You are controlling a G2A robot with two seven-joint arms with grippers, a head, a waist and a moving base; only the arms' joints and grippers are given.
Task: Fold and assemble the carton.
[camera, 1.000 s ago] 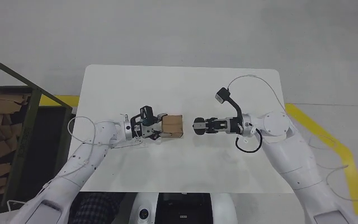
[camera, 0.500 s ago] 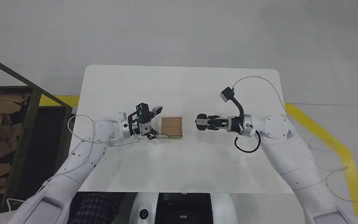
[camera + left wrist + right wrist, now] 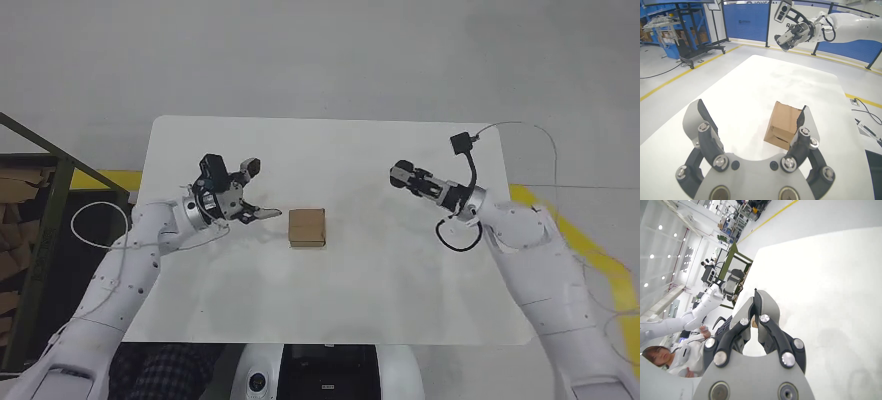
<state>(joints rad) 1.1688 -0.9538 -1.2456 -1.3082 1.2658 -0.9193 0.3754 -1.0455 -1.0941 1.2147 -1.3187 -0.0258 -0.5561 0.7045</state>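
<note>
The white tabletop (image 3: 400,300) takes the middle of the top view. On it, a little left of the centre, lies the brown carton (image 3: 307,228), with nothing touching it. From above it looks almost square, so we cannot name a clear long axis. In the left wrist view, the end that faces the camera shows flaps (image 3: 780,133) folded in with a gap between them, so we judge that this end is not fully closed.

The relation that matters for the coming move is this: in the top view the carton lies to the right of the left pincer (image 3: 258,190) and slightly lower in the frame. This pincer is wide open and holds nothing. One of its tips comes near the carton's left side without touching it. The right pincer (image 3: 397,175) is to the upper right of the carton and well apart from it. Its two sides are pressed together, with nothing between them as far as we can see.

So the left arm is clearly the nearer one. It is drawing back from the carton, up and to the left in the frame, while the right arm is farther off.
</note>
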